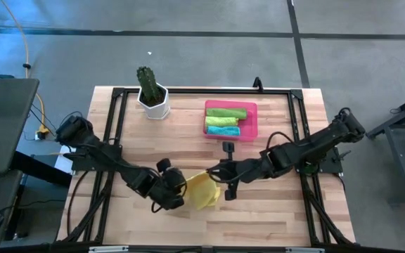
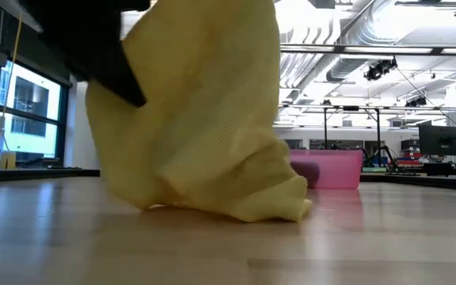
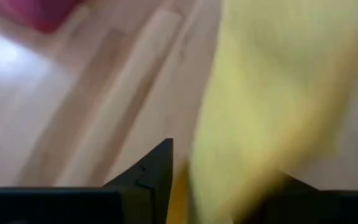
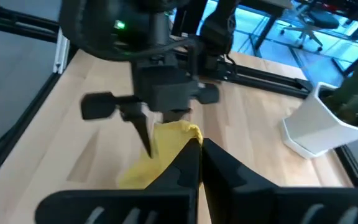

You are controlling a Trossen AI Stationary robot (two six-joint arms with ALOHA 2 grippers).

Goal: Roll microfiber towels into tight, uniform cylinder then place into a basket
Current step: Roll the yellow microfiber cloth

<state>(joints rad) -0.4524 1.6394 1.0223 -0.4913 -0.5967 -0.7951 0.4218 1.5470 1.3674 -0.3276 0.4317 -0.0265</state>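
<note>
While the right gripper pinches one yellow towel [image 1: 204, 190] over the tabletop [image 1: 273, 211], two rolled towels, one green [image 1: 225, 112], one teal [image 1: 223, 129], fill the basket [image 1: 250, 121].

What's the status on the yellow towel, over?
Both grippers at yellow towel, mid-table: left gripper beside it, right gripper shut on its edge. Green and blue rolls already in pink basket. Nothing blocking.

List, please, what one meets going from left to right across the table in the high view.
Left gripper → yellow towel → right gripper. Farther back: cactus pot → pink basket holding rolled green and teal towels.
</note>
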